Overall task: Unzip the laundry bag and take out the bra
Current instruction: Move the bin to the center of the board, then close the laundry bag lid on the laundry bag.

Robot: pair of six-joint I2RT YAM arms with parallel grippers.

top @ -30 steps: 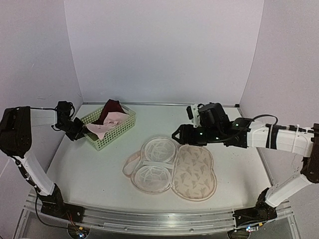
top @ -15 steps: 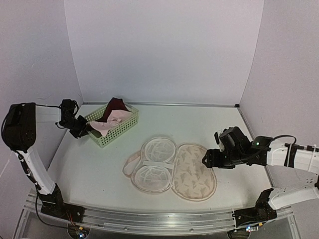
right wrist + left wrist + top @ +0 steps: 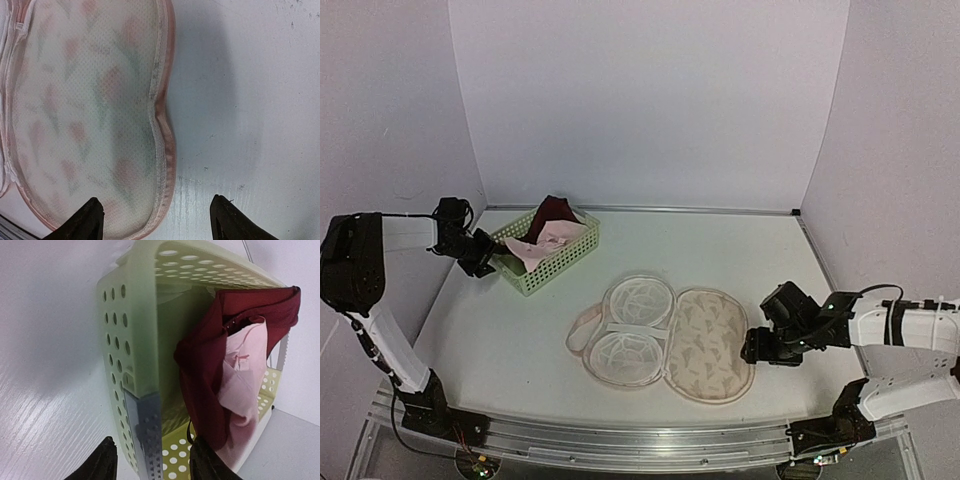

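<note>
The laundry bag [image 3: 710,345] lies unzipped and spread flat mid-table. Its left half shows two white round frames [image 3: 635,325]; its right half is the patterned fabric. The maroon bra [image 3: 548,215], pale pink inside, lies in the light green basket [image 3: 555,268] at the back left. My left gripper [image 3: 485,258] is open at the basket's left corner. In the left wrist view it [image 3: 152,465] straddles the basket wall [image 3: 120,340], with the bra [image 3: 210,375] just inside. My right gripper [image 3: 760,348] is open and empty, low over the bag's right pink edge [image 3: 165,130]. It [image 3: 157,222] holds nothing.
White walls close the table at the back and both sides. The basket stands close to the left wall. Bare table [image 3: 500,350] lies in front of the basket, and more [image 3: 720,250] lies behind the bag.
My right arm has swung from behind the bag toward the near right and come down at the bag's right edge. My left gripper has stayed at the basket corner, shifting only slightly.
</note>
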